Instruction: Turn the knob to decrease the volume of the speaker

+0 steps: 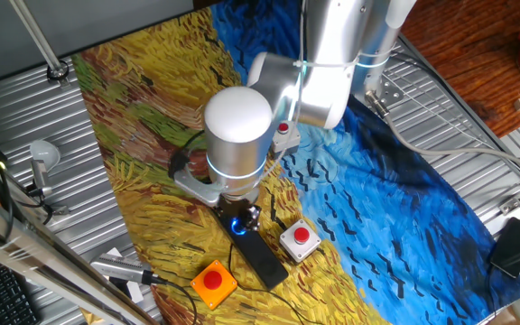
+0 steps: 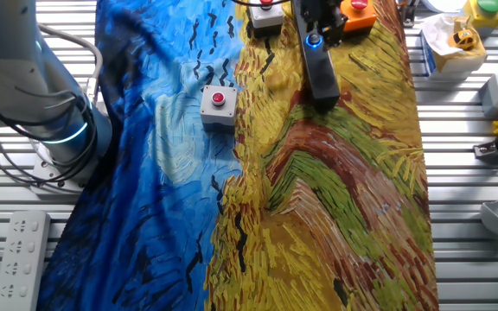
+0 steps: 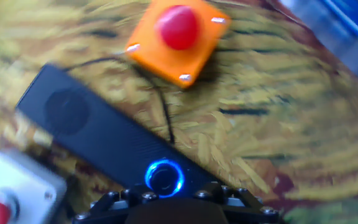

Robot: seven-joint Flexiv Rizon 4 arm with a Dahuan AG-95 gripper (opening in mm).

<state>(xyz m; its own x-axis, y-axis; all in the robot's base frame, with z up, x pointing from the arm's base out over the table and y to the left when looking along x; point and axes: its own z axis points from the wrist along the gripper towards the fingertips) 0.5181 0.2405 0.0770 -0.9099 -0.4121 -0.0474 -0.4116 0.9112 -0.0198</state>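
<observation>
The speaker [image 1: 264,257] is a long, flat black bar lying on the yellow part of the painted cloth. It also shows in the other fixed view [image 2: 320,73] and in the hand view [image 3: 98,134]. The knob [image 3: 164,177] is a small black dial ringed with blue light, and its glow shows in both fixed views [image 1: 238,226] [image 2: 313,41]. My gripper [image 1: 242,215] hangs directly over the knob, very close to it. In the hand view only the gripper's dark housing [image 3: 173,208] shows at the bottom edge, just below the knob. The fingertips are above the knob, not touching it.
An orange box with a red button [image 1: 213,282] [image 3: 178,37] sits beside the speaker's end. A white box with a red button [image 1: 300,239] [image 3: 11,186] sits on its other side. Another white button box [image 2: 218,104] stands on the blue cloth. A thin black cable [image 3: 163,115] runs from the orange box.
</observation>
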